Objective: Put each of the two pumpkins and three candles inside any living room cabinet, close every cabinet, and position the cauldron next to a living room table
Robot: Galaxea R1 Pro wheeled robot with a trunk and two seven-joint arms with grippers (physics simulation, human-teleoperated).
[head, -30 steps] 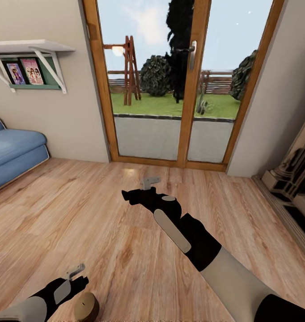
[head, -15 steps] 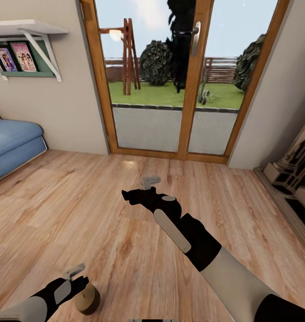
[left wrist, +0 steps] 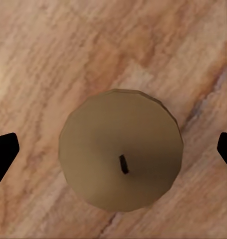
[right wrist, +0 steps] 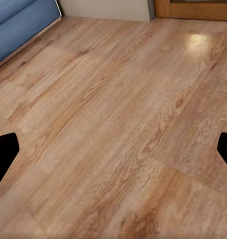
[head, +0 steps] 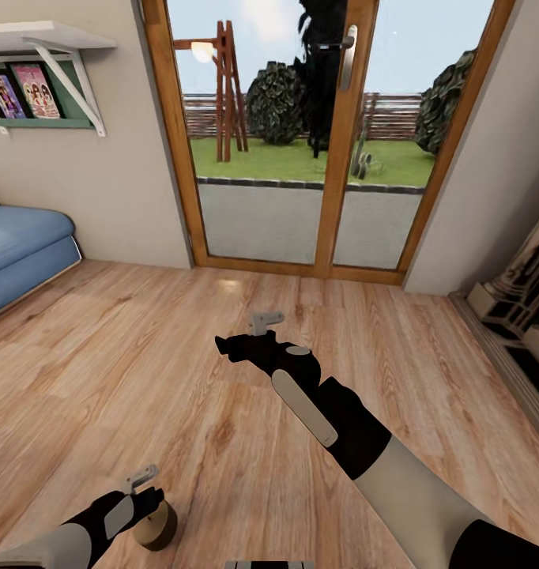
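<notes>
Candle [left wrist: 120, 149] on the floor [head: 222, 442], lower left of the head frame, now fully inside it since our view dipped. Left gripper [left wrist: 113, 152] spread wide above it; right gripper [head: 250, 332] empty, released. We judge pickup next.

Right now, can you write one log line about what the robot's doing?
left gripper: open above candle | candle: upright on wood floor | right gripper: open, empty

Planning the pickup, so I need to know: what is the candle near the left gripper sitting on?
The candle stands upright on the bare wood floor, wick up, between the open left gripper fingertips. Its base hides the patch of floor directly beneath.
</notes>
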